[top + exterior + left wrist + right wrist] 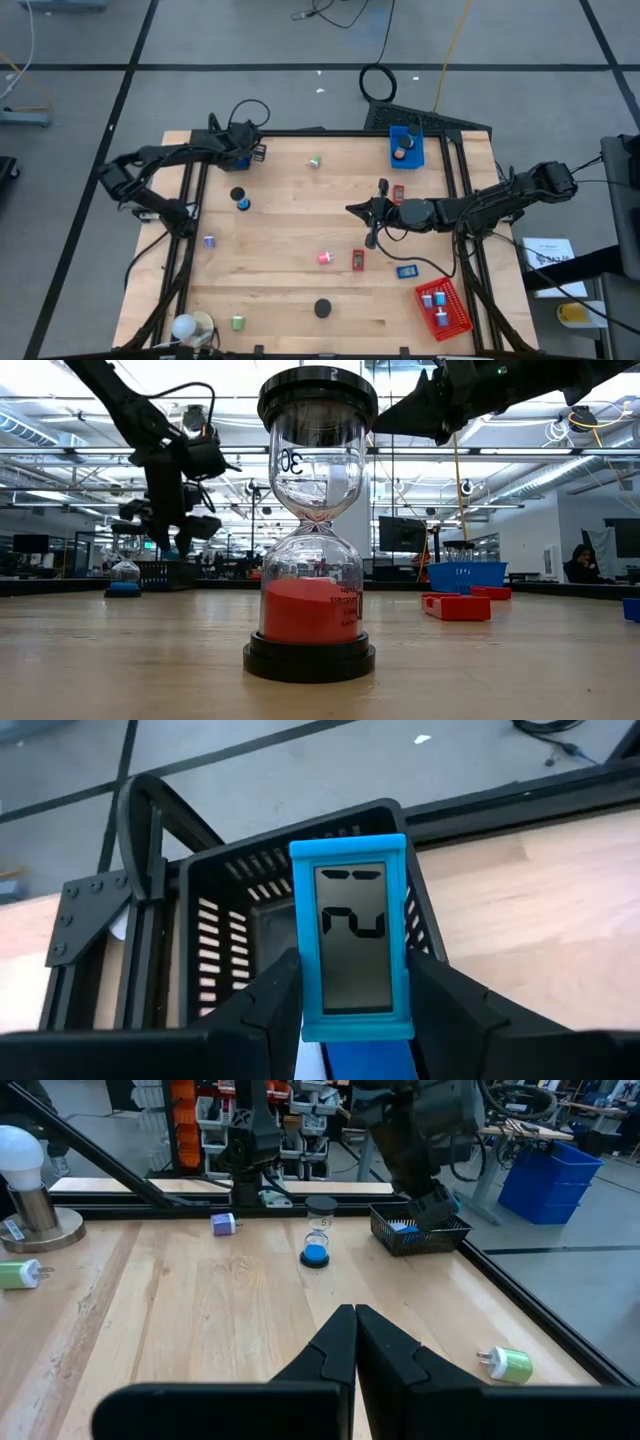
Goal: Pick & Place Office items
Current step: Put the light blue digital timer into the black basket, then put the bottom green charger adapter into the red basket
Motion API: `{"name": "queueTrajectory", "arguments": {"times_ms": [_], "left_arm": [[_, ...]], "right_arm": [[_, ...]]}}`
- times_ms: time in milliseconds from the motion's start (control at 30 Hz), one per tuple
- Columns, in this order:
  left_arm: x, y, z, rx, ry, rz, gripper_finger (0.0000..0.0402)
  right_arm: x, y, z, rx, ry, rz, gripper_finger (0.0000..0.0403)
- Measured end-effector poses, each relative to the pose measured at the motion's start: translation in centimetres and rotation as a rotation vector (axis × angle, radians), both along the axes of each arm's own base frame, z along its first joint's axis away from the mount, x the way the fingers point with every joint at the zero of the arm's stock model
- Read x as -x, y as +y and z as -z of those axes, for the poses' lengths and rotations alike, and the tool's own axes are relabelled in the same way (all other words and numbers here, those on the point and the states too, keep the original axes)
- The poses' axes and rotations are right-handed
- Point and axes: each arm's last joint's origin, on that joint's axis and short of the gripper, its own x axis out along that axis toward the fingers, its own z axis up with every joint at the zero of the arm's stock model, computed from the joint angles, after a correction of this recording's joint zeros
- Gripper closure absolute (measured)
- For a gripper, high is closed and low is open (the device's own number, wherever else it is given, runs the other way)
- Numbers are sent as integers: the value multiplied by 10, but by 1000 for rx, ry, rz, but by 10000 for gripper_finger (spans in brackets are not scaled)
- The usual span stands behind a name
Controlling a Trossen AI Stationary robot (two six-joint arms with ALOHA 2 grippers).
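My left gripper (355,982) is shut on a small blue digital timer (350,935) with a grey screen. It hangs just above the black slatted tray (215,910) at the table's far left corner (245,152). My right gripper (355,1318) is shut and empty, hovering mid-table (356,210) and pointing toward the left edge. Small items lie scattered on the wood: a green plug adapter, a blue-based hourglass (244,205), a purple piece (208,241), a pink one (325,258) and a red block (358,260). A red-sand hourglass (310,560) stands on its black base. My left gripper pinches the blue timer by its two long side edges (308,995), near its lower end, one finger (270,1000) on each side. The timer stands up along the fingers, its screen toward the wrist camera. It is lifted clear, over the black tray's opening.
A blue tray (407,147) sits at the far right and a red tray (443,308) at the near right, both holding items. A white bulb on a tan base (190,325) stands at the near left corner. A black frame (190,200) borders the table.
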Motion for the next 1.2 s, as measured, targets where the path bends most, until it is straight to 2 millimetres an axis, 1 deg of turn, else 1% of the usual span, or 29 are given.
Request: {"name": "queueTrajectory", "arguments": {"times_ms": [200, 367, 433, 600, 733, 867, 1000, 1100, 1200], "left_arm": [[-2, 7, 13, 9, -8, -43, 249], [0, 11, 18, 19, -4, -70, 249], [0, 11, 17, 17, -10, -76, 237], [0, 11, 17, 15, -5, -66, 188], [-1, 11, 17, 14, 1, -50, 178], [-4, 8, 13, 2, 9, -13, 188], [-6, 1, 1, -26, 6, 46, 213], [-11, -10, -13, -50, -10, 135, 239], [-17, -26, -27, -80, -9, 249, 270]], "right_arm": [[0, 0, 0, 0, 0, 0, 403], [0, 0, 0, 0, 0, 0, 403], [0, 0, 0, 0, 0, 0, 403], [0, 0, 0, 0, 0, 0, 403], [0, 0, 0, 0, 0, 0, 403], [0, 0, 0, 0, 0, 0, 403], [0, 0, 0, 0, 0, 0, 403], [0, 0, 0, 0, 0, 0, 403], [0, 0, 0, 0, 0, 0, 403]]}}
